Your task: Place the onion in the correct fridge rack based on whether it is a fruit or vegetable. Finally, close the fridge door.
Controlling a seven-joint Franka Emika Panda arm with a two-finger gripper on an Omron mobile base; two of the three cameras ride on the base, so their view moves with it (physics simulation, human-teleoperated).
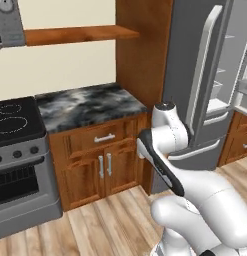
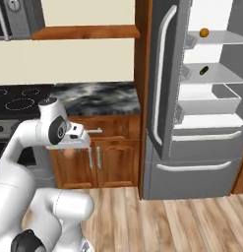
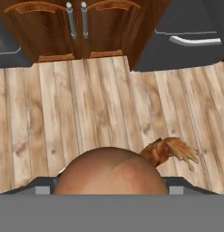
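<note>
onion (image 3: 111, 172) | held in tool (image 2: 69, 151) | above wood floor (image 3: 86, 104)

Marble counter (image 1: 87, 106) sits left of the fridge, stove (image 1: 17, 150) further left, wooden cabinet doors (image 1: 102, 167) below it.

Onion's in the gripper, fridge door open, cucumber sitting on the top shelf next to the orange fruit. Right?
Not quite. In the right base view the cucumber lies on the fridge rack, one shelf below the orange fruit. The rest holds: the fridge door is open, and the hand view shows the onion in the gripper.
</note>
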